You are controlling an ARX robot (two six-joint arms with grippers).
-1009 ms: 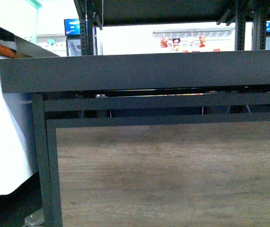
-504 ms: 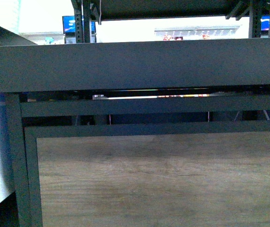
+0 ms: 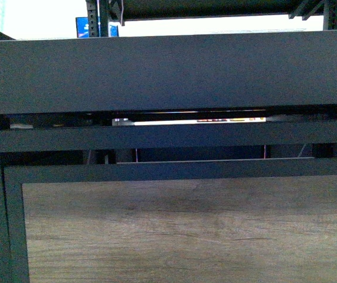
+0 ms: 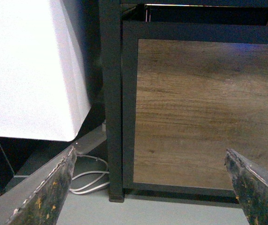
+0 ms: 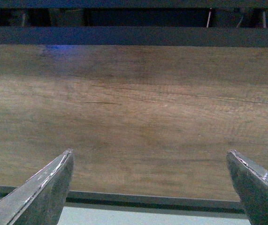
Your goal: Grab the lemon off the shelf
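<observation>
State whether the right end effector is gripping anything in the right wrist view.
No: the right end effector is open, its worn grey fingers spread wide apart, with only the brown wood-grain shelf panel visible through the gap.

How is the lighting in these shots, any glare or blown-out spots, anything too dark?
Front view: backlit; the store behind the shelf is blown out white, and its tray edge looks dim. Left wrist view: the white cabinet is overexposed and loses detail. Right wrist view: even light on the wood panel, with a faint blue tint by its frame.
</observation>
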